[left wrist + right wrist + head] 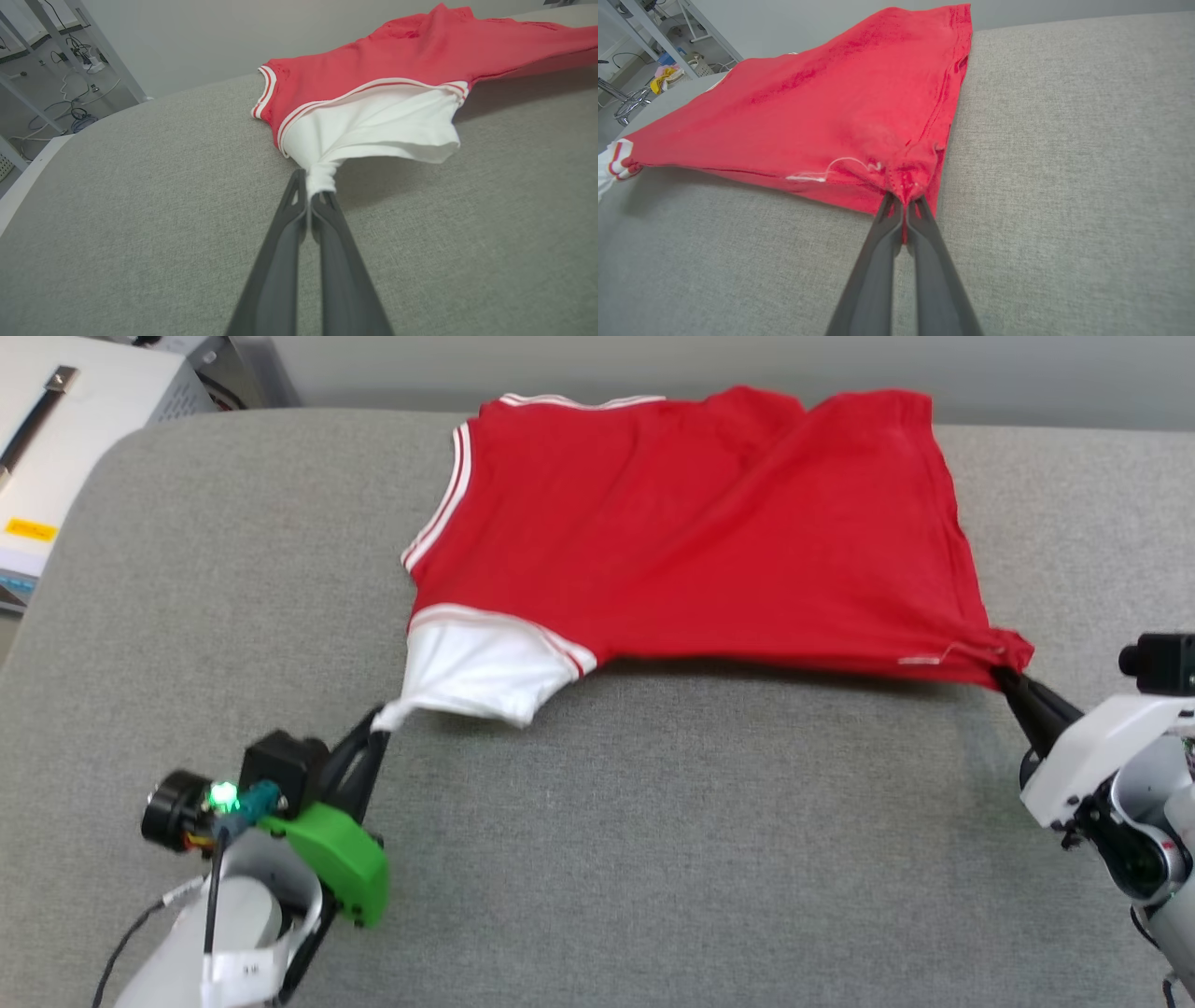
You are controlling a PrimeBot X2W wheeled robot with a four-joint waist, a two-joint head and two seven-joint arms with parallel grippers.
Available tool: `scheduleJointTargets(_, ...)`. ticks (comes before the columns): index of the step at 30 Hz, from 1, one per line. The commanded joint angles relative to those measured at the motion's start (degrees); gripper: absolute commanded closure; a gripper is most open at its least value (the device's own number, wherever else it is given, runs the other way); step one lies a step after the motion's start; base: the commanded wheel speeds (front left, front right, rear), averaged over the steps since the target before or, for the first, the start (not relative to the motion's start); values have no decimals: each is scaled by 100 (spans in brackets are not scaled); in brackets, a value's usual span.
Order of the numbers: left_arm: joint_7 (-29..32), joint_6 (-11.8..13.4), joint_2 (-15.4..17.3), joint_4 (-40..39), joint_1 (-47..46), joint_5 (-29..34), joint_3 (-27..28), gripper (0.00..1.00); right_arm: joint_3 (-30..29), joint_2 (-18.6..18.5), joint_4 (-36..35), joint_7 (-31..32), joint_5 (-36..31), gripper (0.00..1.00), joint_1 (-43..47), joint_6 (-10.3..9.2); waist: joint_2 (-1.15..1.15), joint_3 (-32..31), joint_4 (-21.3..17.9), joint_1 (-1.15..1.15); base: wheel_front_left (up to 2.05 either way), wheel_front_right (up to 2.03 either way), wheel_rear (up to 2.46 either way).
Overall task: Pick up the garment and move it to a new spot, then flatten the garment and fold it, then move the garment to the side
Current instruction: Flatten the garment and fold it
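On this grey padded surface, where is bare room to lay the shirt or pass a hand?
Bare: the wide strip of grey padded surface in front of the red T-shirt, between the left gripper and the right gripper; also the patch to the shirt's left, up to the rounded corner. Crowded: the far edge, which the shirt covers, and both pinched corners.

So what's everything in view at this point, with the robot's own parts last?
garment: one, red with white sleeve and striped trim, spread on the surface, near edge lifted
padded surface: one, grey, under everything
box: one, white, far left beyond the surface
cables: several, dark and white, on the floor
left pincer: one, dark fingers, shut on the white sleeve
right pincer: one, dark fingers, shut on a red hem corner
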Motion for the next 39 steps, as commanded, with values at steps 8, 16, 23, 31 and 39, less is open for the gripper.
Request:
scheduleJointTargets(8, 577, 45, 433, -834, 1123, -271, -179, 100, -37, -362, -561, 424, 504, 100, 898, -5, 0, -603, 62, 1, 0, 0, 0)
scheduleJointTargets(16, 1033, 114, 807, -1653, 2048, -609, -241, 100, -296, -631, -1109, 1058, 798, 100, 1822, -5, 0, -1014, 91, 1, 0, 0, 0)
scheduleJointTargets(23, 1367, 31, 998, -2250, 2581, -810, -457, 100, -687, -825, -1610, 1729, 872, 100, 2756, -5, 0, -1182, 116, 1, 0, 0, 0)
scheduleJointTargets(31, 1572, 32, 1071, -2629, 2762, -888, -590, 100, -1396, -790, -2365, 2567, 597, 100, 3635, -5, 0, -1095, 53, 1, 0, 0, 0)
scheduleJointTargets(39, 1372, 92, 1020, -2801, 2102, -828, -251, 100, -2340, -362, -3164, 2977, -10, 100, 3583, -5, 0, -765, -18, 1, 0, 0, 0)
